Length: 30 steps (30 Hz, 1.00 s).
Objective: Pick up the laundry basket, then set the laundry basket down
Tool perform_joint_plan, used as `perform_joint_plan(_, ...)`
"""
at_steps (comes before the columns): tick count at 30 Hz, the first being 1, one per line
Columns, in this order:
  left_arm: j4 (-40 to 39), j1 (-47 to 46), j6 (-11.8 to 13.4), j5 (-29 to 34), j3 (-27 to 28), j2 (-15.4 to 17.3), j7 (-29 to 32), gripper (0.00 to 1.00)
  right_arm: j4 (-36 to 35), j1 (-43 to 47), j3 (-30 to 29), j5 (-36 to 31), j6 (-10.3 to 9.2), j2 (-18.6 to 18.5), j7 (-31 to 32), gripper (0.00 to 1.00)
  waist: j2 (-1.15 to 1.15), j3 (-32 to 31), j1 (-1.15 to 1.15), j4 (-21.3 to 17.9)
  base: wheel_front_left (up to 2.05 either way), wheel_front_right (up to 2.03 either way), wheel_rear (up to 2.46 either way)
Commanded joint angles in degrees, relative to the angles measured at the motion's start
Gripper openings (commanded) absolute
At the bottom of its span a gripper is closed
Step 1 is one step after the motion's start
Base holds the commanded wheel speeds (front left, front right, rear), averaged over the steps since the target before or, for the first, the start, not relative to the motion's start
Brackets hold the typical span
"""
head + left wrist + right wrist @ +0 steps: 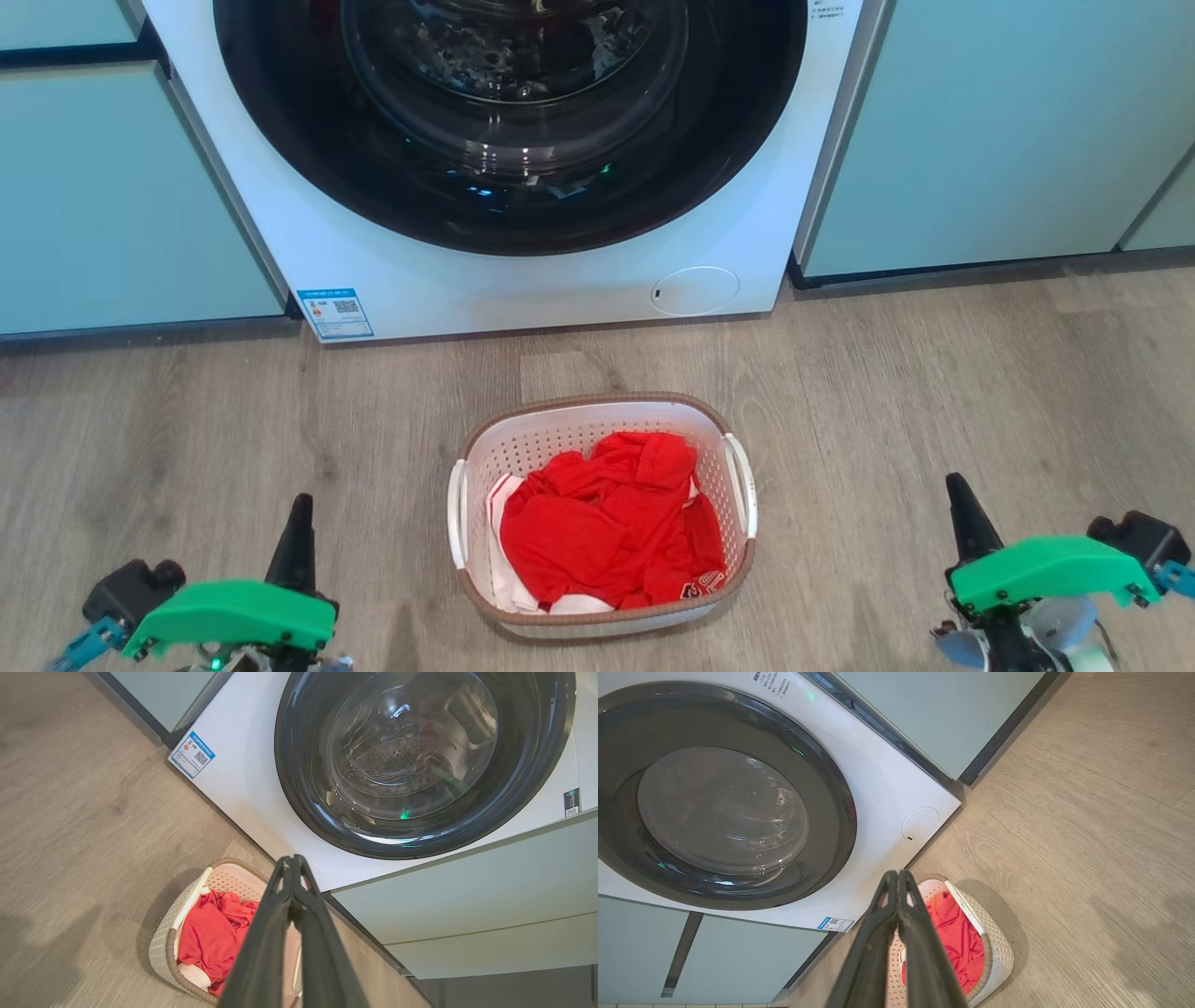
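To either side of the laundry basket (588,401), left fingers (301,527) and right fingers (963,513) pressed together, touching nothing

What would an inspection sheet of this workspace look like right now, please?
Surface: grey-brown wood-look plank floor.
Job's things: small oval white perforated plastic laundry basket with brown woven-look rim, standing on the floor, holding a crumpled red garment.
Clutter: nothing seen.
Grippers: left gripper and right gripper shut, empty, flanking the basket, clear of it.
Cables: nothing seen.
Surroundings: white front-loading washing machine, door closed; pale green cabinet fronts either side.
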Motion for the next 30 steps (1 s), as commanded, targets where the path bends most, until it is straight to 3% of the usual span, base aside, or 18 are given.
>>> perform_joint_plan(1,-1.50,-3.25,-0.63,-1.90,1.81,1.00,0.43,0.00,-2.24,-3.36,0.04,1.98,-0.09,-0.86,0.62,0.00,0.00,0.00,0.00,0.03,0.00,0.00,0.00)
perform_joint_plan(30,-0.28,-7.12,-4.00,-20.69,4.78,0.94,5.07,0.00,-2.74,-4.80,-3.05,19.97,-0.13,-0.87,5.24,0.00,0.00,0.03,0.00,0.47,0.00,0.00,0.00)
